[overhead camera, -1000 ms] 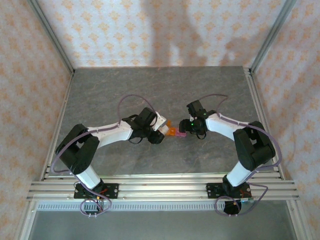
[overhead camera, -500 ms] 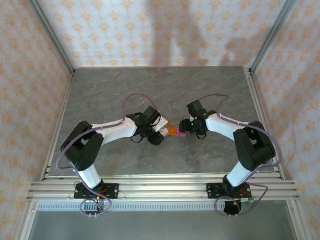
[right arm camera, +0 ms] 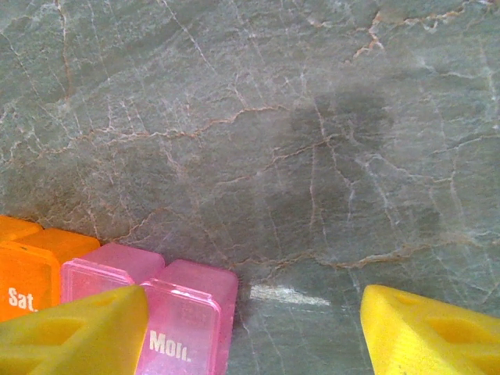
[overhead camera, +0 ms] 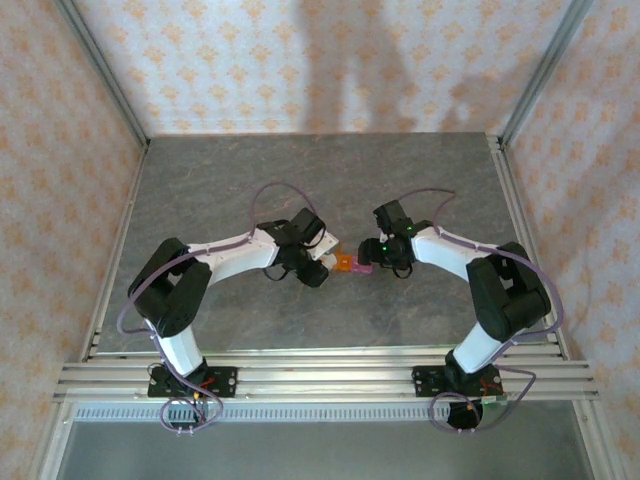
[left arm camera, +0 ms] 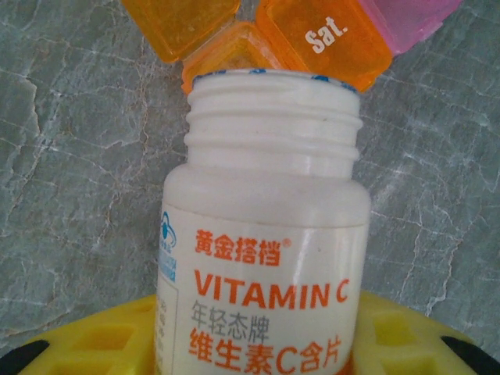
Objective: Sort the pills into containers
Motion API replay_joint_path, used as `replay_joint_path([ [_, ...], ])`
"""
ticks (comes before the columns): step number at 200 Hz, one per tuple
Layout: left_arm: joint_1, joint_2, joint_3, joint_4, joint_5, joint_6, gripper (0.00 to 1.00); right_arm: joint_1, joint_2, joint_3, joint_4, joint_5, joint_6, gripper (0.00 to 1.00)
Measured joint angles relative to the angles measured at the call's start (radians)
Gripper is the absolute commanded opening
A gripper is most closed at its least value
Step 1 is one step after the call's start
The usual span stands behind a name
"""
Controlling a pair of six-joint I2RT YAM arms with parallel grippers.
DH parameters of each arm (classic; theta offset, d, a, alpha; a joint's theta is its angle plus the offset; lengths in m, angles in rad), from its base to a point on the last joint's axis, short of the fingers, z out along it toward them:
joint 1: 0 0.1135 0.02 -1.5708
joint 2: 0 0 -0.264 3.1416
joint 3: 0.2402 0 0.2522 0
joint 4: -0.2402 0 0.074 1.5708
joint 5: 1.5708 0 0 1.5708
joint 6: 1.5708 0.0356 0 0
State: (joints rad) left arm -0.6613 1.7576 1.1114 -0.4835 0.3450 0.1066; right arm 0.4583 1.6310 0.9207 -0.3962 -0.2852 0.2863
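Sorting looked barely begun: the left gripper [overhead camera: 320,266], jaws grasping an uncapped white plastic bottle [left arm camera: 266,234], faced the translucent orange-and-pink cell strip [right arm camera: 187,312]; the right gripper [right arm camera: 250,332], jaws released.

The grey, marble-veined table [overhead camera: 420,180] carries a short strip of pill containers [overhead camera: 352,266] near its middle, orange cells on the left, pink on the right, lids marked "Sat." and "Mon."

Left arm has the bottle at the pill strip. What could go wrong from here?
The uncapped white plastic vitamin C bottle in the left gripper has a mouth that looks wider than the open orange translucent cell beyond it; pills may spill onto the grey stone table. The right gripper stands open beside the pink "Mon." cell, so a nudge could shift it.
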Motion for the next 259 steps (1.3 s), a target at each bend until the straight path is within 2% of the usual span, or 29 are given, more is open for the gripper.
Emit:
replay_joint_path([
  [259,-0.013,0.135,0.249,-0.28,-0.093,0.087,0.0,0.0,0.006,0.002,0.007,-0.008,0.0,0.72],
])
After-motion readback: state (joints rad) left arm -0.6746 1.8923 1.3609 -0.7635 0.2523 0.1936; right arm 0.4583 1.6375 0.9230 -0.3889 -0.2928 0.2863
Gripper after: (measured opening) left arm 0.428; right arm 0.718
